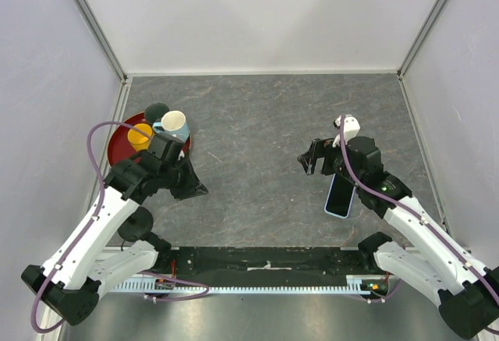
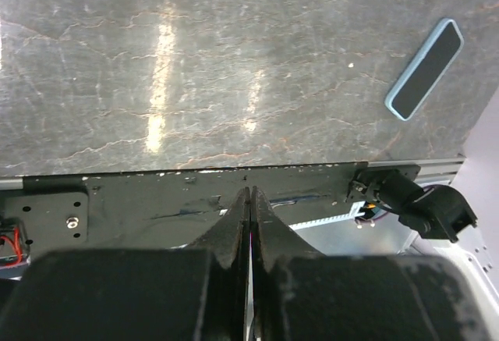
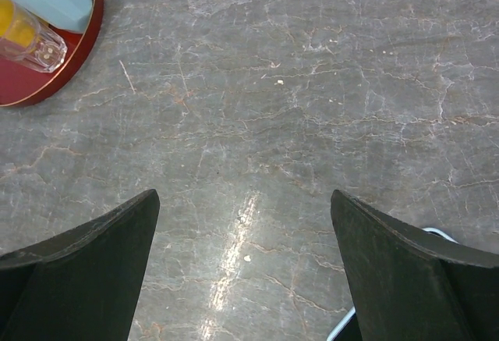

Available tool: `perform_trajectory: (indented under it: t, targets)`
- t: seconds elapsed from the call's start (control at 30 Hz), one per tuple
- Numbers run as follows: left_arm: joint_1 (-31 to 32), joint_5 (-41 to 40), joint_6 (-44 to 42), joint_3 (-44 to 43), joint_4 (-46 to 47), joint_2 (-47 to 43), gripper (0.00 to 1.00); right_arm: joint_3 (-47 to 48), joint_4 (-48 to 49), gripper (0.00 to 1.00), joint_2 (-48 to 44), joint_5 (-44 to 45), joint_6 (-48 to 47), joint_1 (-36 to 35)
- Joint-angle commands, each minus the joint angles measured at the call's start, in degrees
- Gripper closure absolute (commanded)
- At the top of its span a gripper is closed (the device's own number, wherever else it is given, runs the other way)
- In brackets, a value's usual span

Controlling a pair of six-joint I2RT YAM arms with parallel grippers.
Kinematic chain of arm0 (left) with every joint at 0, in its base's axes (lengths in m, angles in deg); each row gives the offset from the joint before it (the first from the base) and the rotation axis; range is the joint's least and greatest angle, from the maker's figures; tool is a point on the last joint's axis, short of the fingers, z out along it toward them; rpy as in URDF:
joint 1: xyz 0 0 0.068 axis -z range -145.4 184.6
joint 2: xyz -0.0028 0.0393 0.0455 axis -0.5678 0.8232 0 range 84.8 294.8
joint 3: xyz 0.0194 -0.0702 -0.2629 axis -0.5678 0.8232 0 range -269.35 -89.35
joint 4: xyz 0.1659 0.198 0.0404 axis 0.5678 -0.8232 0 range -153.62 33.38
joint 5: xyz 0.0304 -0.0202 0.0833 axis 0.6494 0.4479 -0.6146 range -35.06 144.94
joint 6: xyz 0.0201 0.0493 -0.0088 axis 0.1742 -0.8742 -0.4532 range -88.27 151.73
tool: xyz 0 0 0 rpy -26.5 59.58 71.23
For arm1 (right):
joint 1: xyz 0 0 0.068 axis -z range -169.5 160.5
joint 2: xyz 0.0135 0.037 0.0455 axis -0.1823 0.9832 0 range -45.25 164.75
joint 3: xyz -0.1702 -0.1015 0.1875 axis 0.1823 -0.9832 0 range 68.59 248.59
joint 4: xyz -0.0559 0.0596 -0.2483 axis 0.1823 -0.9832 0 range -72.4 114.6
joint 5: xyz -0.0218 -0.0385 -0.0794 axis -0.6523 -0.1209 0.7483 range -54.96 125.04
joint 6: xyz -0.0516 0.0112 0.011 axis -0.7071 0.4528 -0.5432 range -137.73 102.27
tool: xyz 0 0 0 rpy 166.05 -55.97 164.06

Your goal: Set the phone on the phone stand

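The phone (image 1: 341,197), black screen in a light blue case, lies flat on the table at the right, partly under my right wrist. It also shows in the left wrist view (image 2: 425,69), and a sliver of its edge shows in the right wrist view (image 3: 344,326). My right gripper (image 1: 313,157) is open and empty just left of and beyond the phone; it hovers over bare table (image 3: 245,197). The phone stand (image 1: 139,223) shows as a black round disc near the front left, partly hidden under my left arm. My left gripper (image 1: 196,188) is shut and empty (image 2: 249,194).
A red round tray (image 1: 118,145) at the left holds a yellow cup (image 1: 140,134), a light blue mug (image 1: 173,125) and a dark cup (image 1: 156,111); it also shows in the right wrist view (image 3: 47,83). White walls enclose the table. A black mounting plate (image 1: 265,259) runs along the near edge.
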Motion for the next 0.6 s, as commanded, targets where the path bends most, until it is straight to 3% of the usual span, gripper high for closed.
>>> perform_trajectory:
  t: [0.0,0.23,0.27,0.3,0.33,0.4,0.43,0.47,0.57]
  targets:
    - [1.68,-2.69,3.54,-4.93,0.93,-0.39,0.98,0.86,0.99,0.02,-2.28,-0.33,1.3,-0.2]
    - [1.59,-7.95,1.61,-4.58,-1.08,-4.96,0.96,-0.81,11.77,0.02,4.57,-9.38,4.37,-3.09]
    - [1.59,-10.5,2.13,-5.46,-3.1,-5.14,0.87,-1.07,13.28,0.02,5.45,-9.38,4.82,-4.15]
    - [1.59,-17.48,3.87,-7.64,-6.43,-5.4,0.68,-1.08,13.99,0.02,7.02,-8.86,5.17,-5.2]
    - [1.59,-20.95,5.89,-8.71,-9.42,-5.58,0.43,-1.16,16.61,0.02,7.73,-8.33,5.61,-7.56]
    - [1.59,-30.33,14.23,-11.0,-19.17,-6.54,0.28,-0.73,17.86,0.02,10.1,-6.84,5.87,-9.77]
    - [1.59,-33.0,16.96,-11.7,-22.08,-6.89,0.15,-0.46,18.3,0.02,10.9,-5.53,5.87,-11.52]
    - [1.42,-35.02,16.99,-12.32,-23.67,-7.77,0.07,0.24,18.39,0.02,12.47,-4.99,5.87,-12.24]
    - [1.15,-37.06,17.86,-11.71,-23.6,-11.9,0.04,1.55,18.65,0.02,15.2,-3.32,5.17,-15.14]
